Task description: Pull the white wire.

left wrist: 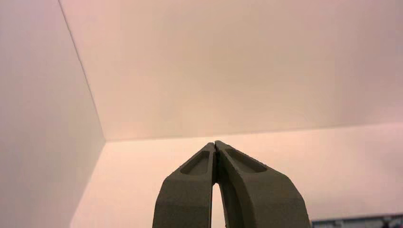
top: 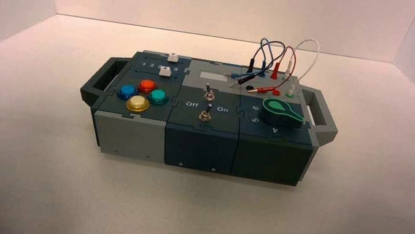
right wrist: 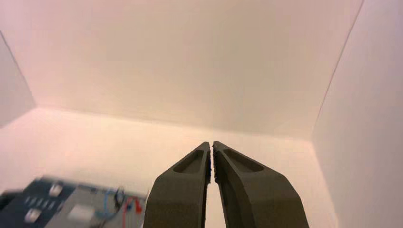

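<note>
White wire (top: 317,57) arching high over the box's (top: 200,147) far right corner, its lower tip down behind the green knob (top: 280,113)! Red wire (top: 295,59) loops just left of it. Right gripper (right wrist: 211,145), clenched on nothing, is nearer the camera than the box, off to its right; left gripper (left wrist: 215,145), also clenched, mirrors it left.

Dark tapering claw (left wrist: 215,143) (oddly beak-like), hollowed fingers, black arm housings
</note>
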Action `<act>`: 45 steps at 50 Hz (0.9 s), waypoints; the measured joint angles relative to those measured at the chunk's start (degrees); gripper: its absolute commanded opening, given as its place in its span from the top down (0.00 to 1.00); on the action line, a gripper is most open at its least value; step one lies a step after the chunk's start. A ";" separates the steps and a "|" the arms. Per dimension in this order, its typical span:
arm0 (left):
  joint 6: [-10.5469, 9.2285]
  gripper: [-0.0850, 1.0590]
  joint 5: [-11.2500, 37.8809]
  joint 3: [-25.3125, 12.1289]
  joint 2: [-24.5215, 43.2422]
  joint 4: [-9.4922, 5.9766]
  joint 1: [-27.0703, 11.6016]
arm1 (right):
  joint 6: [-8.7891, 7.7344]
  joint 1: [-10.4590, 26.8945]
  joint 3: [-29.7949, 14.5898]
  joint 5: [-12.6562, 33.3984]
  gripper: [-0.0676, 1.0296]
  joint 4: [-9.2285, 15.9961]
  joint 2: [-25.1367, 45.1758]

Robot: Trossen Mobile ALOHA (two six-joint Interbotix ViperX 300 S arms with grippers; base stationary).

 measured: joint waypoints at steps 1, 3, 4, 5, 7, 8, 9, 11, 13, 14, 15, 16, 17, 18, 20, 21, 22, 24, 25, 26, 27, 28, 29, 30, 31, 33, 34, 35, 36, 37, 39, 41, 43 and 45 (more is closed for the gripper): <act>0.00 0.95 0.35 0.00 0.26 -0.09 -0.26 | 0.00 0.00 0.00 0.00 0.92 0.00 0.00; -0.09 0.95 2.02 -0.35 1.41 -0.44 -1.58 | 0.09 0.53 -0.97 2.99 0.92 0.44 0.26; -0.09 0.95 2.37 -0.44 1.76 -0.44 -1.85 | 0.09 0.53 -1.23 3.43 0.92 0.53 0.35; -0.09 0.95 2.90 -0.53 2.11 -0.53 -2.46 | 0.09 0.62 -1.49 4.22 0.92 0.70 0.35; -0.09 0.95 4.83 -1.05 3.16 -0.62 -4.48 | 0.09 0.62 -2.29 7.03 0.92 1.41 0.35; -0.09 0.95 5.54 -1.23 3.52 -0.62 -5.45 | 0.00 0.53 -2.55 8.26 0.92 1.93 0.35; -0.09 0.95 5.80 -1.32 3.69 -0.62 -5.89 | 0.09 0.62 -2.72 8.79 0.92 2.11 0.35; -0.09 0.95 7.03 -1.85 4.31 -0.70 -8.17 | 0.09 0.53 -3.08 10.90 0.92 2.99 0.35; -0.09 0.95 8.44 -2.29 5.45 -0.70 -10.99 | 0.09 0.53 -3.43 13.89 0.92 4.31 0.62; -0.09 0.95 8.79 -2.46 5.89 -0.70 -12.04 | 0.09 0.53 -3.43 14.85 0.92 4.75 0.79; -0.09 0.95 9.14 -2.55 6.33 -0.70 -13.10 | 0.00 0.53 -3.52 15.73 0.92 5.01 0.97; -0.09 0.95 9.49 -2.64 6.86 -0.70 -14.33 | 0.00 0.62 -3.52 16.61 0.92 5.36 1.23; -0.09 0.95 9.84 -2.72 7.47 -0.70 -15.47 | 0.00 0.62 -3.52 16.88 0.92 5.54 1.23; -0.09 0.95 9.84 -2.72 7.47 -0.70 -15.47 | 0.09 0.62 -3.52 17.49 0.92 5.71 1.49; -0.35 0.95 10.55 -2.72 9.32 -0.70 -18.28 | 0.00 0.62 -3.52 19.78 0.92 6.77 2.55; -0.44 0.95 10.63 -2.72 9.49 -0.70 -18.63 | 0.00 0.62 -3.52 20.57 0.92 7.21 2.99; -0.88 0.95 11.07 -2.72 10.37 -0.79 -20.04 | 0.09 0.62 -3.52 21.27 0.92 7.65 3.43; -1.14 0.95 11.25 -2.72 10.99 -0.79 -21.18 | 0.00 0.62 -3.52 22.76 0.92 8.61 4.48; -1.41 0.95 11.60 -2.72 11.87 -0.79 -22.76 | 0.00 0.62 -3.52 22.94 0.92 8.79 4.75; -1.49 0.95 11.69 -2.72 12.30 -0.79 -23.38 | 0.00 0.62 -3.52 23.99 0.92 9.40 5.71; -1.67 0.95 11.78 -2.72 12.74 -0.79 -24.08 | 0.00 0.62 -3.52 24.52 0.92 9.84 6.42; -1.67 0.95 11.87 -2.72 13.36 -0.79 -24.87 | 0.00 0.62 -3.52 25.14 0.92 10.37 7.12; -1.67 0.95 11.87 -2.72 13.36 -0.79 -24.87 | 0.00 0.62 -3.52 25.22 0.92 10.46 7.29; -1.76 0.95 11.87 -2.72 13.89 -0.79 -25.58 | 0.00 0.62 -3.52 25.75 0.92 10.90 8.00; -1.76 0.95 11.87 -2.72 14.59 -0.79 -26.63 | 0.00 0.62 -3.52 26.02 0.92 11.16 8.61; -1.85 0.95 11.95 -2.72 15.56 -0.79 -27.86 | -0.26 0.88 -3.52 26.63 0.92 12.30 10.46; -1.85 0.95 11.95 -2.72 16.08 -0.79 -28.39 | -0.26 0.88 -3.52 26.72 0.92 12.39 10.55; -1.85 0.95 11.95 -2.72 16.26 -0.79 -28.56 | -0.44 1.05 -3.52 26.81 0.92 12.92 11.34; -1.93 0.95 11.95 -2.72 17.14 -0.79 -29.36 | -0.53 1.49 -3.52 26.89 0.92 13.45 12.39; -1.93 0.95 11.95 -2.72 17.58 -0.79 -29.88 | -0.53 1.76 -3.52 26.89 0.92 13.80 13.01; -1.93 0.95 11.95 -2.72 18.11 -0.79 -30.41 | -0.53 2.72 -3.52 26.98 0.92 14.68 14.06; -1.93 0.95 11.95 -2.72 19.16 -0.79 -30.94 | -0.62 4.04 -3.52 26.98 0.92 15.56 15.21; -1.93 0.95 11.95 -2.72 20.04 -0.88 -31.03 | -0.62 5.45 -3.52 26.98 0.92 16.35 16.26; -1.93 0.95 11.95 -2.72 20.48 -0.79 -31.03 | -0.62 6.24 -3.52 26.89 0.92 16.79 16.96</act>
